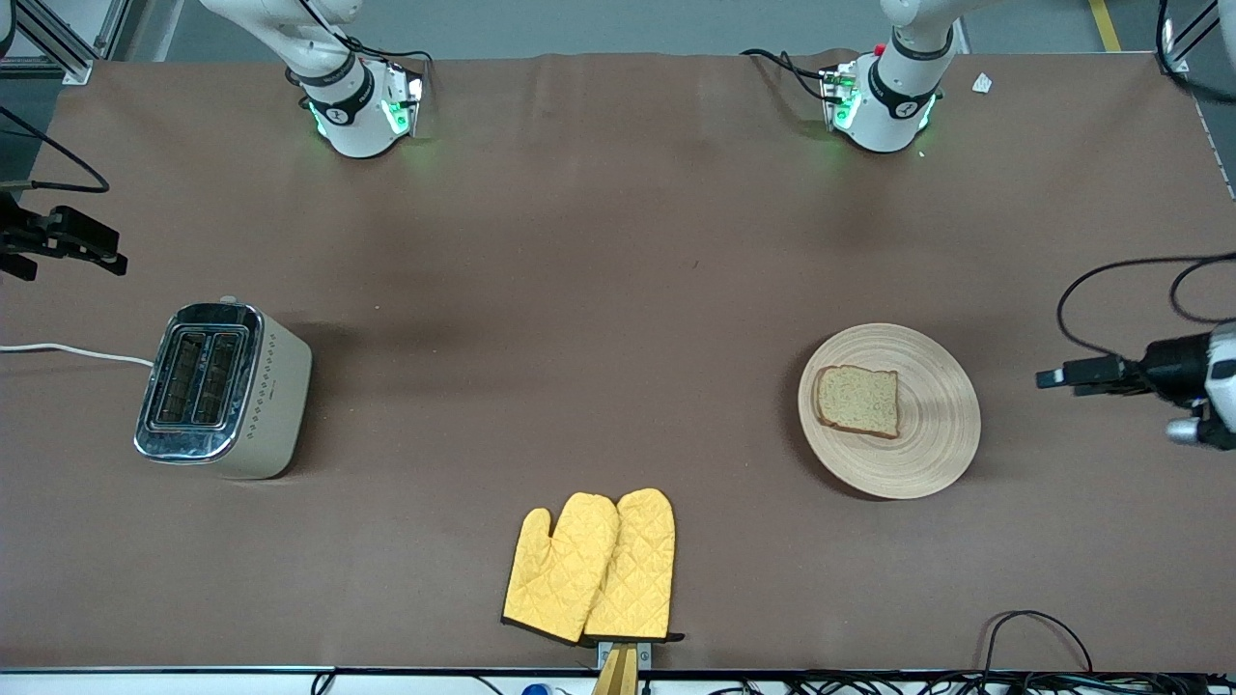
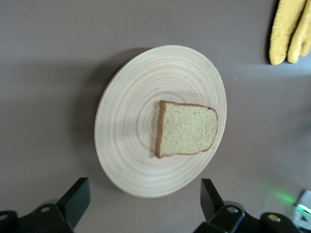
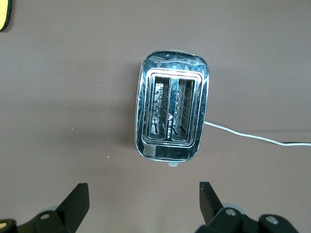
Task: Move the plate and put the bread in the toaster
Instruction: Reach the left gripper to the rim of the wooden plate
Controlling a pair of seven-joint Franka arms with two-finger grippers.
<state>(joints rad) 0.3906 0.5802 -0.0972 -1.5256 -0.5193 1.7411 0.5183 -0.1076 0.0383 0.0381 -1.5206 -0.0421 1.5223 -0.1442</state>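
**Bread parked on the plate, both claws spread wide**

Front: the bread (image 1: 857, 401) is seen on the plate (image 1: 889, 410), toward the left arm's end; the toaster (image 1: 224, 388) is well apart, bare table (image 1: 599, 319) between.

Left wrist: left gripper (image 2: 141, 204) is held open over the plate rim.

Right wrist: right gripper (image 3: 141, 204) is spread open over bare table beside the toaster.

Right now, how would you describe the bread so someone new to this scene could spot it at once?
Find the round wooden plate toward the left arm's end of the brown table, well apart from the toaster and the yellow oven mitts. The bread lies flat on it: one square speckled slice with a dark crust, the only food in sight.
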